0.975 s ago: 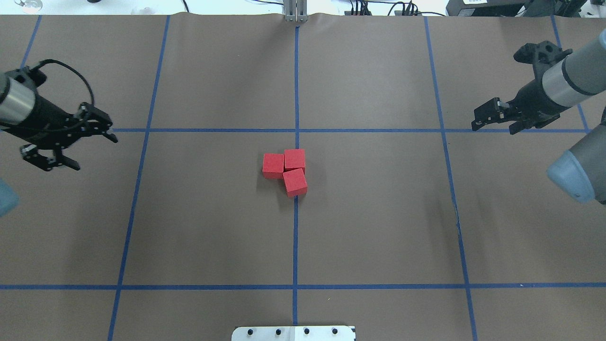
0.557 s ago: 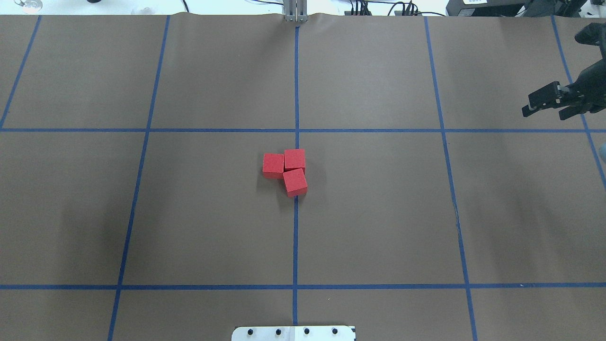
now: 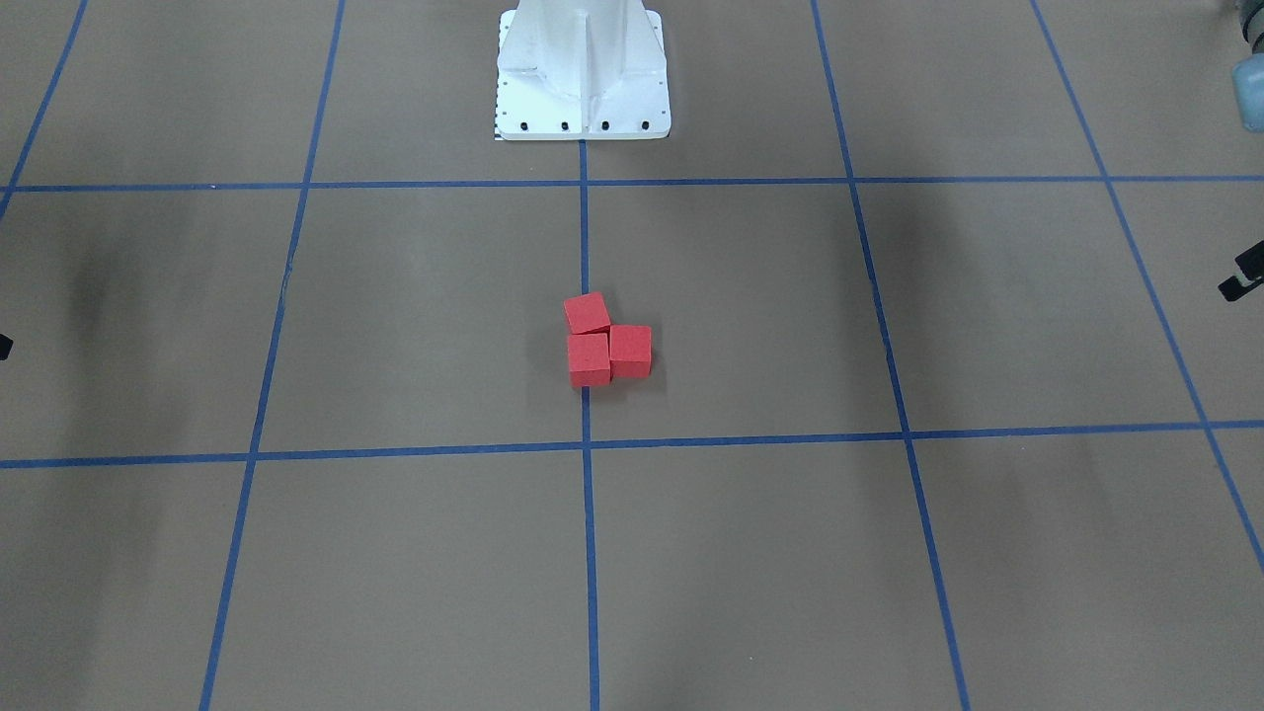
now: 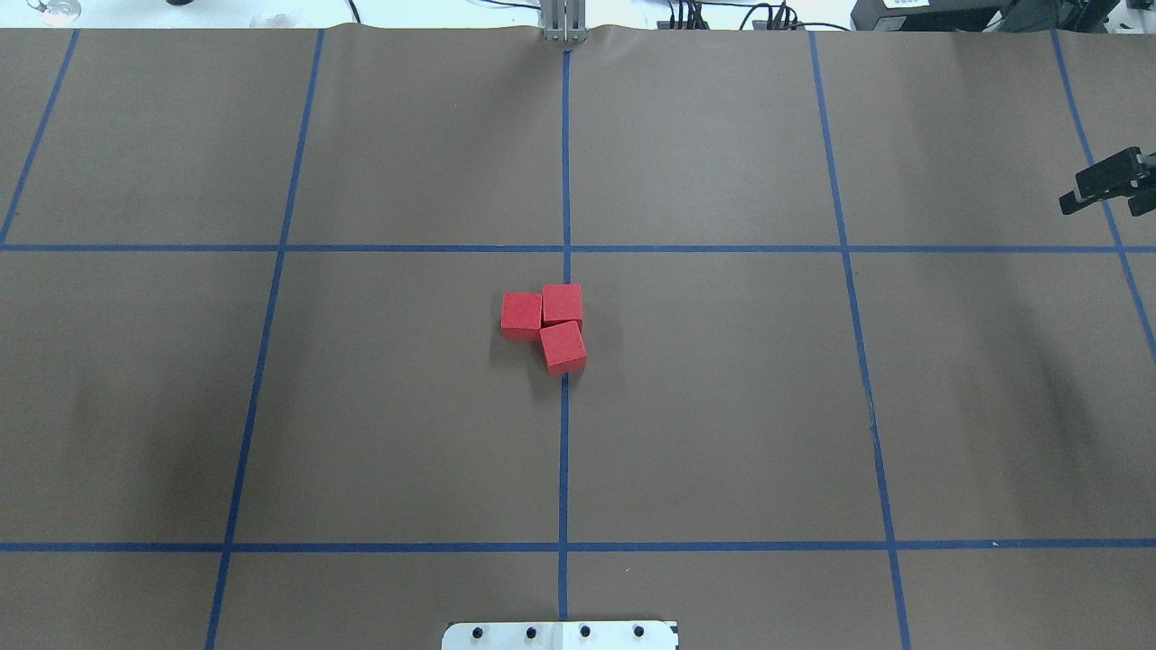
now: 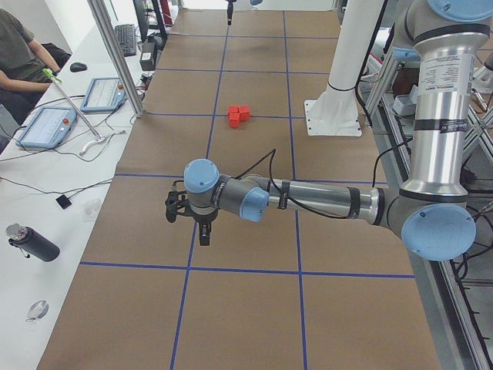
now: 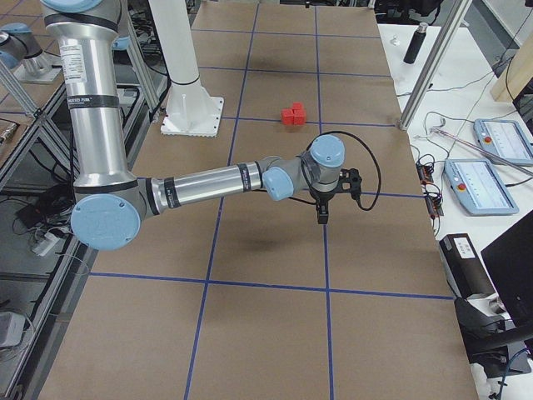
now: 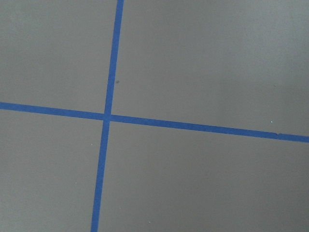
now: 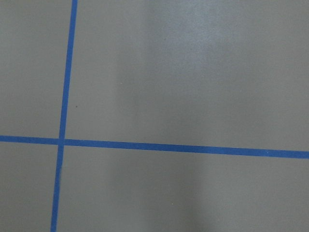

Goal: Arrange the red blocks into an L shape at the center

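Table (image 4: 722,433): brown paper cover w/ blue tape grid (image 4: 565,162). White robot base (image 3: 583,69) sits at the robot-side edge, on the ctr line.

Left arm (image 5: 308,202) is stretched low and level over the table's left end, well apart from the blocks. Right arm (image 6: 208,185) has the same pose over the right end, also well apart.

Left gripper (image 5: 187,228) points down above the paper, touching nothing. Only a black sliver of it shows at the front view's edge, so how wide its fingers stand: can't tell. Right gripper (image 4: 1099,209) pokes in at the overhead view's right edge, over the far-right grid line. Two fingers (image 4: 1102,181) are visible w/ a clear gap btw them; they hold nothing and touch nothing. Both wrist cams: just paper & a tape crossing.

Red blocks (image 4: 562,307): 3 cubes at table ctr, just robot-side of a tape crossing. Corner block (image 4: 562,304) sits on the ctr line. Second block (image 4: 521,314) touches its left face. Third block (image 4: 564,348) touches its robot-side face, turned a bit off square, covering the tape. Together approx an L.
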Motion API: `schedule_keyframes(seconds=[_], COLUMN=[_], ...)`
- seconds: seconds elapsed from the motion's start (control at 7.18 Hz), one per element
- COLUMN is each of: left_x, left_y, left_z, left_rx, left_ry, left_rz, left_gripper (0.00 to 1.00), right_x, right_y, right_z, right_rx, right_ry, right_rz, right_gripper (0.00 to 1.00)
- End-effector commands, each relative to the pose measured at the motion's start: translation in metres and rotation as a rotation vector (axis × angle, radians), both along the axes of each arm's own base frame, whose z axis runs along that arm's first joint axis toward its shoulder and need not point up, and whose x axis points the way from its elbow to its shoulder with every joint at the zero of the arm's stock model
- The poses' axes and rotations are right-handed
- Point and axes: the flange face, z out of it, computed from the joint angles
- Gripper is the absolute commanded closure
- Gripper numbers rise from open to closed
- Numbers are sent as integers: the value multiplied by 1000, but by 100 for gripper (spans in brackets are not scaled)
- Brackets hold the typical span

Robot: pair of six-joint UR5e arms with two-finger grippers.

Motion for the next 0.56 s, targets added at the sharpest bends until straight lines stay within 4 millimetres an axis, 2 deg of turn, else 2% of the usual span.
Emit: schedule_keyframes(seconds=[0.0, 0.28, 0.42], left_x=[-3, -2, -1], left_y=[-2, 12, 18], left_z=[-16, -54, -51], left_rx=[42, 115, 108], left_ry=[5, 18, 22], left_rz=[5, 11, 15], left_gripper=[0, 0, 0], right_x=[2, 2, 2], right_y=[0, 0, 0], right_z=[2, 1, 0], right_rx=[7, 9, 12], right_ry=[11, 10, 9], right_rz=[2, 2, 2], right_gripper=[0, 0, 0])
